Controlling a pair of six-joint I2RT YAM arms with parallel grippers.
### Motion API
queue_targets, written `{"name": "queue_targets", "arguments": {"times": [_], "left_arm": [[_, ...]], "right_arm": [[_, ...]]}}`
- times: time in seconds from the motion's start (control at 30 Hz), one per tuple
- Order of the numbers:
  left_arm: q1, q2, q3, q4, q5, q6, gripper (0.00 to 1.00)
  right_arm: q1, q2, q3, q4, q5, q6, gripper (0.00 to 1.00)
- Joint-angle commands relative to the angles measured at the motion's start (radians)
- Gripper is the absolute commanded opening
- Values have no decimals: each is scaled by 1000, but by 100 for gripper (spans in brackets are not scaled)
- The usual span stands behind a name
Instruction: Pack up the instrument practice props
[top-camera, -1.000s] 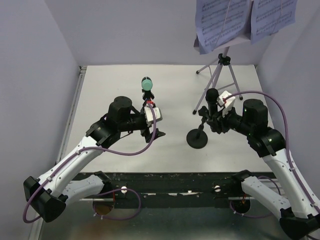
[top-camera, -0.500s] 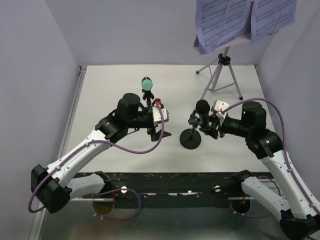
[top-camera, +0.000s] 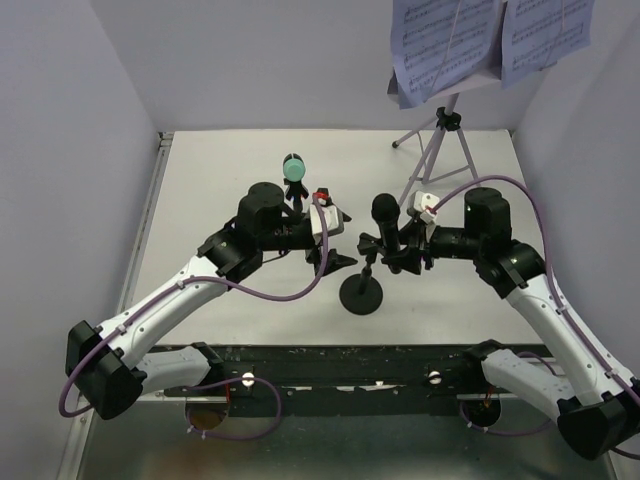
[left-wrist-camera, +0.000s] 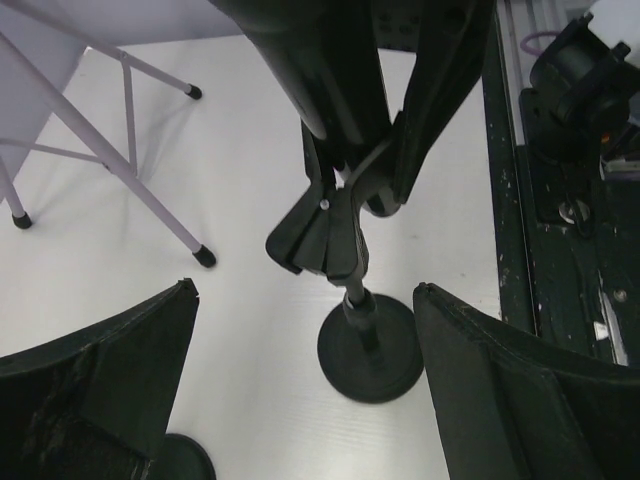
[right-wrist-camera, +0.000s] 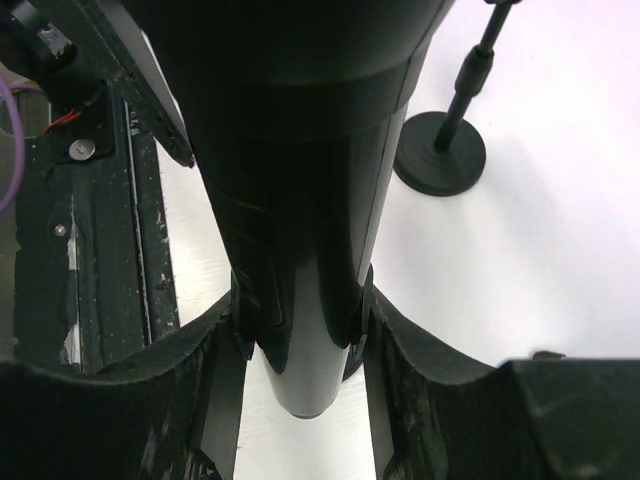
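Right gripper (top-camera: 397, 252): clenched on the black microphone (top-camera: 384, 212). In your right wrist view the barrel fills the gap between the fingers (right-wrist-camera: 130, 410), which press against it at the clip on both sides.

Black microphone: seated in the clip of its round-based mic holder (top-camera: 361, 296), near the middle of the table (top-camera: 220, 170), between the two arms. You cannot tell whether the round base rests on the table or is just off it.

Left gripper (top-camera: 333, 260): released, jaws spread wide, grasping nothing. It faces the right gripper from just beside it. Your left wrist view shows the holder's stem and base ahead of the fingertips, nearer the right-hand one and touching neither finger.

Mint-green microphone (top-camera: 294, 168): upright on the second mic holder (right-wrist-camera: 440, 152), just behind the left wrist, apart from both grippers.

Lilac tripod music rack (top-camera: 440, 150): standing at the far right corner, behind the right arm. Two sheet-music pages (top-camera: 450, 40) sit on its top.
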Motion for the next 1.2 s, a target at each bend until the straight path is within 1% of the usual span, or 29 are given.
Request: {"name": "queue_targets", "arguments": {"times": [0.0, 0.1, 0.27, 0.37, 0.5, 0.63, 0.7, 0.8, 0.9, 0.93, 0.97, 1.03, 1.1, 1.17], "left_arm": [[-6, 7, -58, 185, 28, -136, 99], [-7, 12, -95, 254, 31, -164, 99], [-4, 48, -74, 247, 83, -118, 99], [0, 96, -5, 176, 152, -36, 99], [3, 157, 115, -3, 213, 87, 93], [6, 199, 158, -45, 245, 100, 83], [11, 200, 153, -42, 249, 95, 83], [11, 202, 150, -57, 249, 110, 86], [11, 217, 172, -128, 249, 178, 93], [11, 223, 184, -155, 242, 201, 97], [9, 234, 193, -171, 233, 211, 99], [9, 254, 213, -204, 242, 227, 99], [9, 268, 222, -194, 261, 210, 98], [8, 272, 212, -154, 273, 178, 94]], "right_arm": [[25, 28, -7, 5, -91, -17, 21], [31, 39, 2, -4, -95, -23, 21], [35, 47, -4, -18, -102, -43, 21], [34, 48, -8, -10, -97, -35, 21], [35, 50, -8, -8, -86, -44, 21], [35, 50, -19, 14, -82, -29, 21], [34, 47, -27, 31, -71, -8, 21], [34, 42, -31, 38, -66, 3, 21], [35, 43, -33, 35, -56, 8, 21], [35, 42, -36, 35, -53, 6, 21], [34, 42, -36, 35, -53, 5, 21], [34, 43, -34, 36, -51, 8, 21], [34, 42, -31, 36, -46, 9, 21], [34, 40, -33, 33, -39, 6, 21]]}}
